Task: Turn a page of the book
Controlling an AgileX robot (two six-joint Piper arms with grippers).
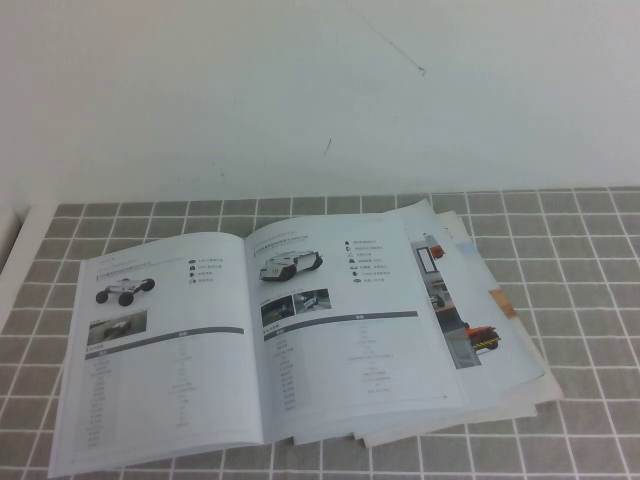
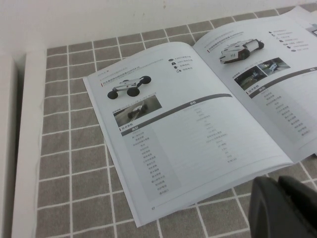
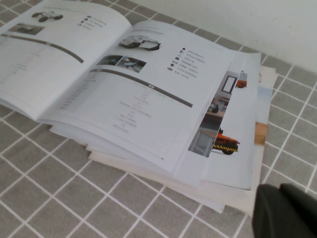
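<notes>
The book (image 1: 260,340) lies open flat on the grey tiled table (image 1: 590,260), showing two white inner pages with small vehicle photos and tables of text. It also shows in the left wrist view (image 2: 198,129) and the right wrist view (image 3: 99,74). The page with the robot-lab photo shows partly under the book's right side. Neither gripper shows in the high view. My left gripper (image 2: 278,182) is shut and empty, above the tiles just short of the book's near edge. My right gripper (image 3: 280,189) is shut and empty, near the stack's near right corner.
Other brochures and sheets (image 1: 480,330) with orange-edged pictures fan out under the book's right side, also in the right wrist view (image 3: 237,144). A white ledge (image 2: 27,148) borders the table's left edge. A white wall (image 1: 320,90) stands behind.
</notes>
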